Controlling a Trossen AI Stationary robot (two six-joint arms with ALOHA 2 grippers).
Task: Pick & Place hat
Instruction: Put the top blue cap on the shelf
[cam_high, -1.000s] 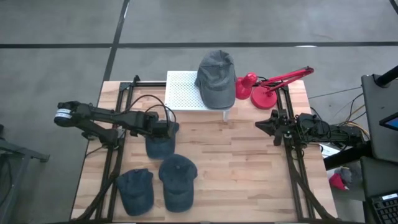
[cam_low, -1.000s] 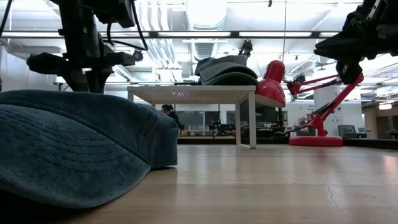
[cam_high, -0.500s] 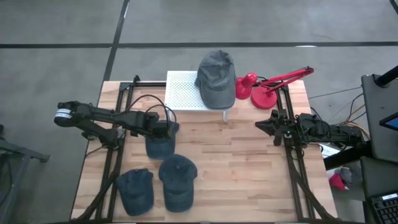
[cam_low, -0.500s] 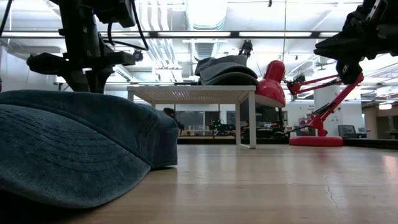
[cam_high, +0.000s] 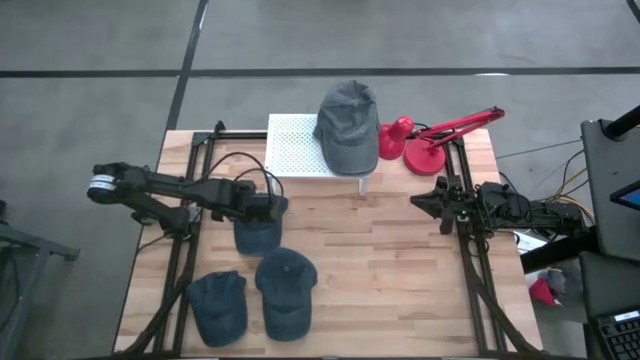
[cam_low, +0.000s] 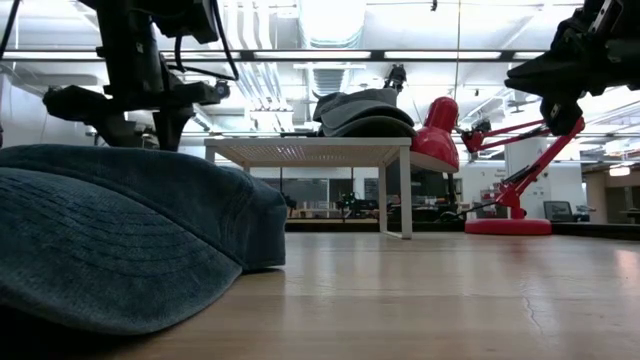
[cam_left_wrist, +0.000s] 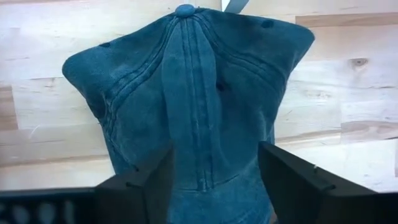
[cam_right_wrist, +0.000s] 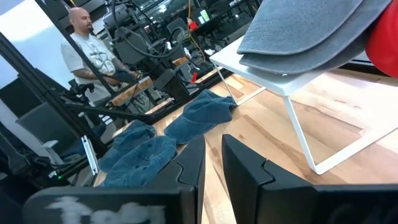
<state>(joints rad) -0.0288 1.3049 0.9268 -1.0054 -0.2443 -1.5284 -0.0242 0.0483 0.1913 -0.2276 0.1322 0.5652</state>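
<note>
Left arm extends rightward across the table's left half; left gripper (cam_left_wrist: 214, 177) points down, fingers spread apart. Right arm waits at the right edge; right gripper (cam_right_wrist: 212, 163) appears nearly closed, fingers almost touching, holding nothing.

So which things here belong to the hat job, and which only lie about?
Job: blue hat below the open left gripper fingers; two more blue hats; grey hat on white stand.
Lying about: red lamp.

Wooden table (cam_high: 400, 270): caps (cam_high: 285, 292), lamp (cam_high: 430, 140), stand (cam_high: 295, 150).
</note>
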